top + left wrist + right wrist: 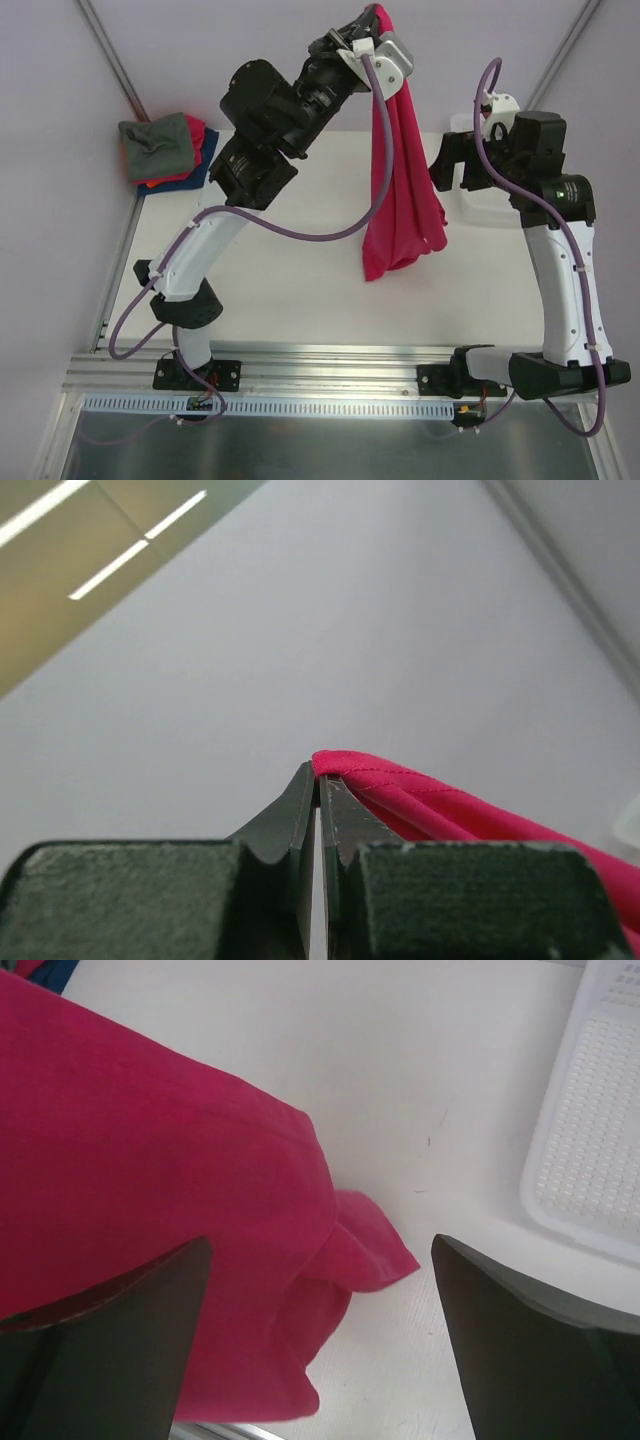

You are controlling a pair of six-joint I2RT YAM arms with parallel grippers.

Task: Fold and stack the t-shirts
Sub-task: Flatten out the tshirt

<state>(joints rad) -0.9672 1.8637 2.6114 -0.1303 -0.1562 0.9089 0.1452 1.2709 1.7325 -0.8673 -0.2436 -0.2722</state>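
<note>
My left gripper is raised high at the back and is shut on a hem of the crimson-red t-shirt, which hangs down in a long bunch above the table. In the left wrist view the jaws pinch the red hem. My right gripper is open beside the hanging shirt's right edge; in the right wrist view the red cloth fills the left, partly over the left finger. A grey-green t-shirt lies on a stack with dark blue and red cloth at the back left.
A white plastic lattice basket stands at the right behind my right arm, also in the right wrist view. The white table has a metal rail along its front edge.
</note>
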